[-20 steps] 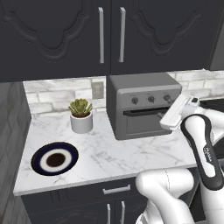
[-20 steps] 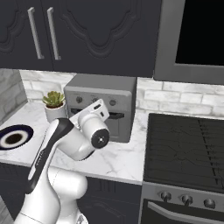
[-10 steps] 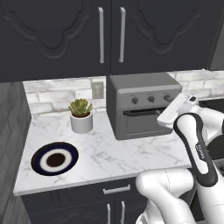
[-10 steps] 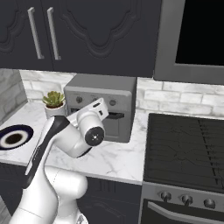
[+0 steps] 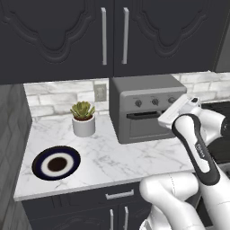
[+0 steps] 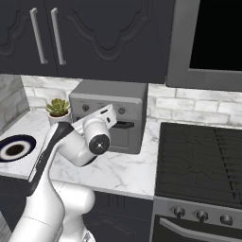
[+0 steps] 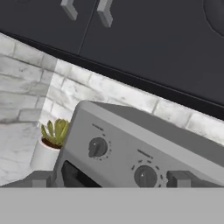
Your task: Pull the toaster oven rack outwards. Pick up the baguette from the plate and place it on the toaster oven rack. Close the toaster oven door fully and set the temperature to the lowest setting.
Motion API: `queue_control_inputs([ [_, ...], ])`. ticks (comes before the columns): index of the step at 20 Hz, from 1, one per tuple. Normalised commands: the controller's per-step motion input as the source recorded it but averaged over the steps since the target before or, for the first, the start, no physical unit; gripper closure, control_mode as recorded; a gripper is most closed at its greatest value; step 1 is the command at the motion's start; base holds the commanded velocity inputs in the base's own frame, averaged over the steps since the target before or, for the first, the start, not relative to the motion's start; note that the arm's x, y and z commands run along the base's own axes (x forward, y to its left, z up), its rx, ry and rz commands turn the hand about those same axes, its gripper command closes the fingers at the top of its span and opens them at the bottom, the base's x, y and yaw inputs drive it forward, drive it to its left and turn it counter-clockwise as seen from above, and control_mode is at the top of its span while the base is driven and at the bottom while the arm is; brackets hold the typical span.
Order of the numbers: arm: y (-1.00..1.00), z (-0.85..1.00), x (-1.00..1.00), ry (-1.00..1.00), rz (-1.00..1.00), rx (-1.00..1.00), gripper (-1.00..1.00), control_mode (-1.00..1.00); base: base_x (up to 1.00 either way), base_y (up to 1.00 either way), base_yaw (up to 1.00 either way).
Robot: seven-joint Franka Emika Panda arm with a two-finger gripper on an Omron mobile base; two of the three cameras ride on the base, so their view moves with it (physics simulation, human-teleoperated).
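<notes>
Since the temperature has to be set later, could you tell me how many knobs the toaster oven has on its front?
3. They sit in a row across the toaster oven upper front panel: left knob, middle knob, right knob beside the arm's hand.

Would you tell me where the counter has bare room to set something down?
Bare marble lies between the plate and the toaster oven, in front of the plant. The strip before the oven is crowded by the arm and its open tool.

No readable text; marks around toaster oven [image 7: 144,148] knobs illegible.
</notes>
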Motion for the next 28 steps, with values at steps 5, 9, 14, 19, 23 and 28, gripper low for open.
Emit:
queue_control_inputs([
  [5,0.00,0.00,0.17,0.00,-0.01,0.04,-1.00,-1.00,0.00,0.00,0.00],
  [9,0.00,-0.02,0.11,0.00,-0.01,0.06,-1.00,-1.00,0.00,0.00,0.00],
  [14,0.00,-0.01,0.06,0.00,-0.03,0.05,-1.00,-1.00,0.00,0.00,0.00],
  [19,0.00,-0.05,0.05,0.00,-0.05,0.02,-1.00,-1.00,0.00,0.00,0.00],
  [23,-0.01,-0.05,0.04,0.00,-0.05,0.03,-1.00,-1.00,0.00,0.00,0.00],
  [28,-0.06,-0.05,0.04,0.00,-0.03,0.02,-1.00,-1.00,0.00,0.00,0.00],
])
